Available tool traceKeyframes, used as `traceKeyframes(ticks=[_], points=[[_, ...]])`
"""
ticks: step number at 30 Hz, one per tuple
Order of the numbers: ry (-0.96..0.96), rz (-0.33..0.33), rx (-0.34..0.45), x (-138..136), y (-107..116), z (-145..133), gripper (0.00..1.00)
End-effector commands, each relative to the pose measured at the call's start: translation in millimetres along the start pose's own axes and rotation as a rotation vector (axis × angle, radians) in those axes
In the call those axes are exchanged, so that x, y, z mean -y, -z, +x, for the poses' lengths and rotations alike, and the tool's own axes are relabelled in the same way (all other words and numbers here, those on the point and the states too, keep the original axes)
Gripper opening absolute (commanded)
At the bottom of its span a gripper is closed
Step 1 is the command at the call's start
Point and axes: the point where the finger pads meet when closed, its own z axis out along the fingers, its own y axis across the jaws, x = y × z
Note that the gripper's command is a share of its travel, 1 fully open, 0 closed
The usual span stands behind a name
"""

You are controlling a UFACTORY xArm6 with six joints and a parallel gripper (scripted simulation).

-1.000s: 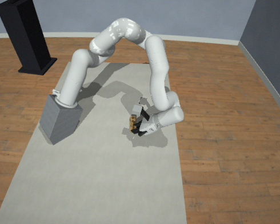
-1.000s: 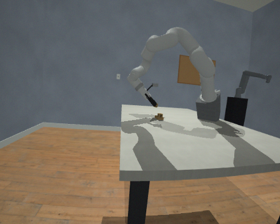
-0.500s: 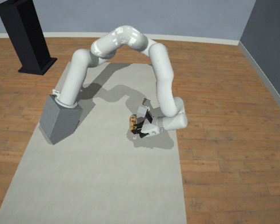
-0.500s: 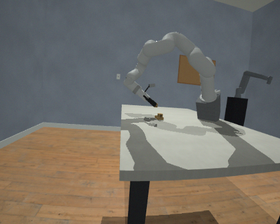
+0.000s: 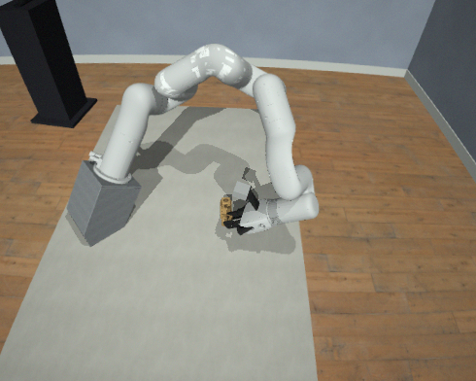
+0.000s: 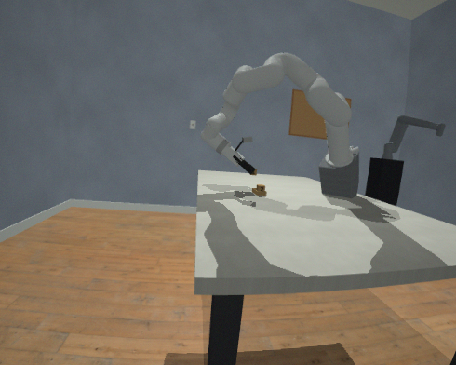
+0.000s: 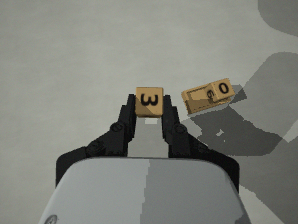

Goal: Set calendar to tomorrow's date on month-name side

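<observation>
My gripper is shut on a wooden cube, held in the air above the table. The face toward the wrist camera shows a black 3 lying on its side. The small wooden tray stands on the table, to the right of the held cube in the wrist view. A second cube sits at the tray's far right end there, with a 0 on its top and what looks like a 6 on a side. The tray's other end holds no cube. The month side cannot be read.
The pale table carries the arm's grey base block, well away from the tray. The arm's shadow falls around and partly on the tray. A black pedestal stands on the floor beyond the table.
</observation>
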Motion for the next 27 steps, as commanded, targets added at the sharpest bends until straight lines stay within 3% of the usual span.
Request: traceKeyframes(ticks=[1, 27], points=[[0.0, 0.001, 0.003, 0.1, -0.1, -2.2, 0.27], [0.0, 0.001, 0.003, 0.2, -21.4, -32.8, 0.27]])
